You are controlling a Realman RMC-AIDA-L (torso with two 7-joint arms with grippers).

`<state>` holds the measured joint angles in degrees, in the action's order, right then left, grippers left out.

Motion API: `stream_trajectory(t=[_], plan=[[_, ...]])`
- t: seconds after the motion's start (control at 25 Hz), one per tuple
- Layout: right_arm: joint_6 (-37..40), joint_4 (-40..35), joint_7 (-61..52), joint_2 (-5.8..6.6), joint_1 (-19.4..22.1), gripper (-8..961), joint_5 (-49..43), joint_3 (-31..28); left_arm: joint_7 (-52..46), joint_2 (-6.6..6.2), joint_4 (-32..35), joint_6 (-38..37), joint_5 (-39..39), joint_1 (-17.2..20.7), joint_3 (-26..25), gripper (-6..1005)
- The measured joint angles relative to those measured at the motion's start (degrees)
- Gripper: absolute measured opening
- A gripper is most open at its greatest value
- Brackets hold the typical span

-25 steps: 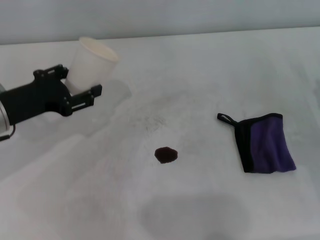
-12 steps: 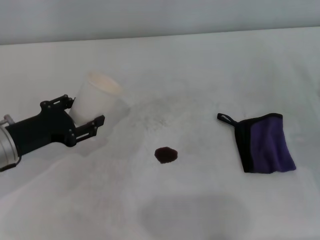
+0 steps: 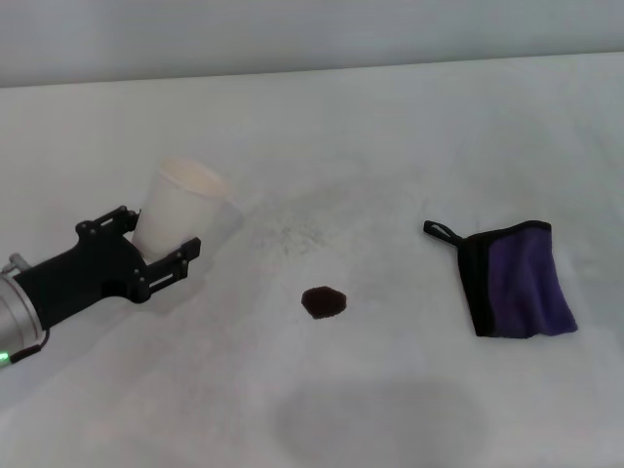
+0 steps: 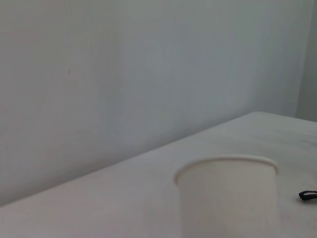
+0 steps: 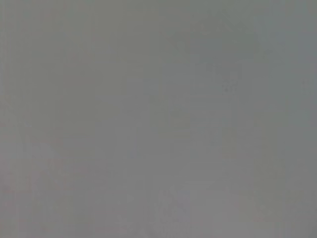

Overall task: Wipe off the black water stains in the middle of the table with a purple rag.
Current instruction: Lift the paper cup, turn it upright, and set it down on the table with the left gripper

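In the head view, the table (image 3: pixel 390 127) is big, white and flat, and it fills almost the whole picture. The left gripper (image 3: pixel 156 242) comes in from the lower left of the frame. It is black, and its two fingers are closed around a white paper cup (image 3: pixel 175 210), one on each side, so it is gripping the cup. The cup leans a little, with its open top pointing up and to the right of the frame. The black water stains (image 3: pixel 323 301) are one small dark round blot near the middle of the frame, a bit below center. The blot is apart from the cup, to the right of it and lower down. A faint grey smudge (image 3: pixel 292 229) sits on the table just above the blot. The purple rag (image 3: pixel 515 280) lies flat on the right side of the frame, well apart from the blot. It has a black edge on its left side and a thin black loop (image 3: pixel 441 232) at its upper left corner. Nothing touches the rag. In the left wrist view, the white cup (image 4: pixel 228 196) shows big in the lower middle of the frame, with the table (image 4: pixel 99 208) under it and a plain wall behind. A tiny bit of the black loop (image 4: pixel 308 196) shows at the right edge. In the right wrist view there is only plain grey, and the right gripper is not seen in any view.
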<state>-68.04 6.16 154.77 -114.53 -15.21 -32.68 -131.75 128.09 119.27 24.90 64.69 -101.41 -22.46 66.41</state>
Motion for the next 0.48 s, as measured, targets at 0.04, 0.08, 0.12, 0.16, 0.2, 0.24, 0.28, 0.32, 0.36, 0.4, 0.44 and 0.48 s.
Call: stream_trajectory(t=[0.04,0.08,0.12,0.16,0.2,0.24,0.28,0.32,0.36,0.4,0.44,0.48], plan=[[0.0,0.4,0.0,0.00,0.2,563,0.0,0.0,0.0,0.00,-0.4,-0.1,-0.1,0.0,0.0,701],[0.0,0.7,0.0,0.01,0.3,563,0.0,0.0,0.1,0.00,-1.1,-0.4,-0.5,0.0,0.0,701],[0.0,0.9,0.0,0.01,0.4,563,0.0,0.0,0.3,0.00,-1.6,-0.7,-0.9,0.0,0.0,701],[0.0,1.0,0.0,0.01,0.5,563,0.0,0.0,0.5,0.00,-2.2,-1.0,-1.2,0.0,0.1,700],[0.0,1.1,0.0,0.01,0.6,563,0.0,0.0,0.7,0.00,-2.7,-1.3,-1.4,0.0,0.2,700],[0.0,1.2,0.0,0.01,0.7,563,0.0,0.0,0.8,0.00,-3.2,-1.5,-1.5,0.0,0.2,700],[0.0,1.2,0.1,0.01,0.7,563,0.0,0.0,1.0,0.03,-3.8,-1.5,-1.5,0.0,0.2,700],[0.0,1.2,0.1,0.02,0.8,563,0.0,0.0,1.2,0.08,-4.1,-1.5,-1.5,0.0,0.2,700],[0.0,1.2,0.1,0.09,0.9,563,0.0,0.0,1.2,0.12,-4.3,-1.5,-1.5,0.0,0.2,699],[0.0,1.2,0.1,0.18,0.9,563,0.0,0.0,1.2,0.17,-4.5,-1.5,-1.5,0.0,0.2,699],[0.0,1.2,0.1,0.30,1.0,563,0.0,0.0,1.2,0.20,-4.8,-1.5,-1.5,0.0,0.2,699],[0.0,1.2,0.1,0.36,1.0,563,0.0,0.0,1.6,0.22,-5.4,-1.6,-1.5,0.1,0.2,699]])
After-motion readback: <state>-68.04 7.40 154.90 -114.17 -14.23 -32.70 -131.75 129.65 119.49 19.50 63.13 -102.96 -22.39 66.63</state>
